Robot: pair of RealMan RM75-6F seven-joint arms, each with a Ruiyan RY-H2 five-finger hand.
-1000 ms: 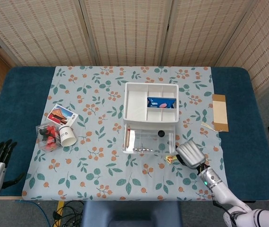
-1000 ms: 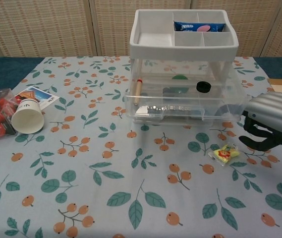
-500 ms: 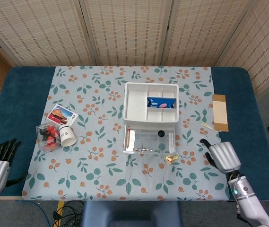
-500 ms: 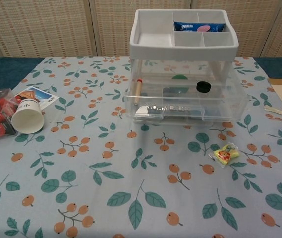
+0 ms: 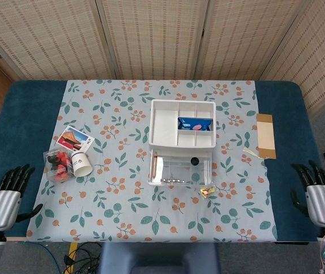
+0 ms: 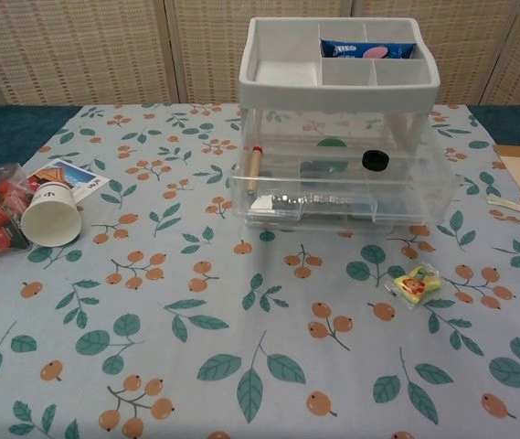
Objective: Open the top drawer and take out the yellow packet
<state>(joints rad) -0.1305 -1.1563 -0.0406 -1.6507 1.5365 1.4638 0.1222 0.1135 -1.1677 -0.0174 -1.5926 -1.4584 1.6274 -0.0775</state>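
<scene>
The clear drawer [image 5: 179, 170] [image 6: 337, 187] of the white organizer [image 5: 182, 123] [image 6: 337, 55] stands pulled out toward me, with a wooden stick, a black round piece and small metal bits inside. The yellow packet [image 5: 208, 190] [image 6: 412, 285] lies on the floral cloth just off the drawer's front right corner, touched by nothing. My right hand [image 5: 323, 201] hovers off the table's right edge, fingers spread, holding nothing. My left hand [image 5: 5, 203] sits at the front left corner, fingers apart and empty. Neither hand shows in the chest view.
A paper cup [image 5: 82, 164] [image 6: 49, 214] lies on its side at the left beside a clear box of red items [image 5: 58, 164] and a picture card [image 5: 75, 138]. A blue packet [image 5: 195, 124] fills one top tray compartment. A cardboard strip [image 5: 265, 136] rests at the right.
My right hand has drawn back from beside the yellow packet to beyond the table's right edge, leaving the packet lying on the cloth. My left hand has shifted slightly.
</scene>
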